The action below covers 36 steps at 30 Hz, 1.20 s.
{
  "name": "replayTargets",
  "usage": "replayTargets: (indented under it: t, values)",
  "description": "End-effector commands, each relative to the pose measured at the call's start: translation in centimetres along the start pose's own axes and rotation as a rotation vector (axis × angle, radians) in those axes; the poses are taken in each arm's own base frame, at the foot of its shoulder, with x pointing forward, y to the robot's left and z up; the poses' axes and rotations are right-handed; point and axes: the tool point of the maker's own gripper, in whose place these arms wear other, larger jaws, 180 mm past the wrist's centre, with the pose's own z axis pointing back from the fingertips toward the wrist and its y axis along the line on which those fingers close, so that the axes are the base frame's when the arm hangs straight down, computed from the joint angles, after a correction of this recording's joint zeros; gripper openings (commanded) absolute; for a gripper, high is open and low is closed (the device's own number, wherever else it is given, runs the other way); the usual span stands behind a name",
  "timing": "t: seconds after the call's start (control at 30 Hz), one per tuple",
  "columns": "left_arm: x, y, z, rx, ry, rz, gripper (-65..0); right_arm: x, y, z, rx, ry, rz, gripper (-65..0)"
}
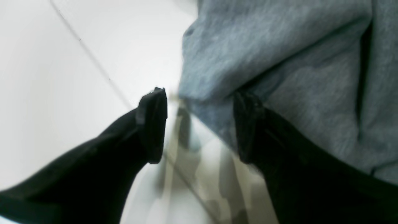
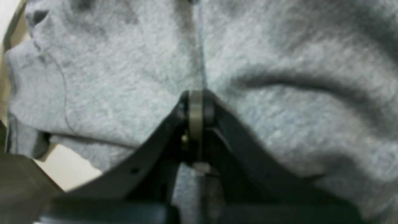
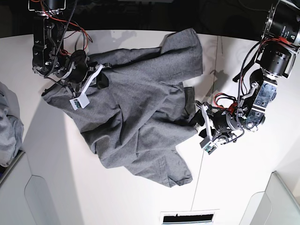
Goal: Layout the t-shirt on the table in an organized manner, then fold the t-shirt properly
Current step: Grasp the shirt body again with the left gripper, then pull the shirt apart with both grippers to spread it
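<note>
So the t-shirt point(image 3: 140, 117) is lying rumpled and slanted across the middle of the table point(image 3: 243, 187), nowhere near flat. One corner is reaching up toward the far edge of the table, and the lowest corner is stopping short of the near edge, leaving a wide bare strip in front. Bare white surface is also lying open past the shirt's side edge toward the left arm.

The right gripper point(image 2: 196, 109) is sitting on the shirt's end by the table's side edge, its jaws pressed together, and in the right wrist view a fold of the grey knit is running straight into the closed tips, so it's pinching fabric there. The left gripper point(image 1: 199, 124) is at the opposite side edge of the shirt with its jaws spread apart and nothing between them; one finger point(image 1: 152, 124) is over the bare table, the other is over the cloth edge. The thin dark seam point(image 1: 93, 59) is running across the table just beside it.

A paler grey bundle of cloth point(image 3: 7, 126) is sitting at the table's edge beyond the right arm, and light grey bins point(image 3: 37, 201) are lining the near corners.

No readable writing anywhere.
</note>
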Motion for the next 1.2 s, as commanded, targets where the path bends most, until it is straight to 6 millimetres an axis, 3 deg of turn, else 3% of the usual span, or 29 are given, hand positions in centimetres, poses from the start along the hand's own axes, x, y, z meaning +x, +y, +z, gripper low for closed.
replayTargets:
  t: [0.0,0.13,0.23,0.33,0.5,0.6,0.67,0.77,0.93,1.03,1.13,1.17]
  values:
    - [2.7,0.9,0.1,0.026,-0.075,-0.004,-28.9,1.1,-0.1,0.3,0.003,-0.033,0.005,-65.0]
    - [3.8,-1.3,-0.9,-0.015,-0.099,-0.032,-30.3,1.1,-0.1,0.3,0.003,-0.032,0.005,-65.0]
    - [4.2,-1.3,-1.3,0.020,-0.105,-0.042,-47.0,1.1,-0.1,0.3,0.002,-0.032,0.005,-65.0]
    - [4.3,0.7,-1.0,0.112,-0.106,-0.066,-64.8,0.9,-0.3,0.3,-0.011,-0.020,0.017,-65.0]
    - [4.8,6.6,1.5,0.269,-0.076,-0.159,-65.0,-0.1,-1.6,0.5,-0.074,0.034,0.074,-65.0]
    - [7.1,9.7,4.4,0.332,-0.109,-0.228,-65.0,-0.7,-2.9,1.2,-0.098,0.053,0.084,-65.0]
    - [9.1,10.6,6.6,0.355,-0.138,-0.297,-65.0,-1.2,-4.2,2.0,-0.124,0.074,0.099,-65.0]
    - [12.1,9.7,9.6,0.317,-0.197,-0.370,-65.0,-1.6,-6.1,3.3,-0.164,0.094,0.116,-65.0]
    - [15.7,5.9,13.2,0.229,-0.250,-0.489,-65.0,-1.5,-8.2,4.8,-0.203,0.111,0.141,-65.0]
    - [15.3,2.9,13.9,0.122,-0.205,-0.496,-65.0,-1.5,-9.3,5.6,-0.227,0.123,0.156,-65.0]
    - [12.8,0.0,13.6,0.005,-0.127,-0.458,-65.0,-1.5,-10.3,6.4,-0.248,0.134,0.170,-65.0]
    - [11.8,-0.7,13.4,-0.023,-0.104,-0.438,-62.0,-1.5,-10.6,6.7,-0.256,0.137,0.174,-65.0]
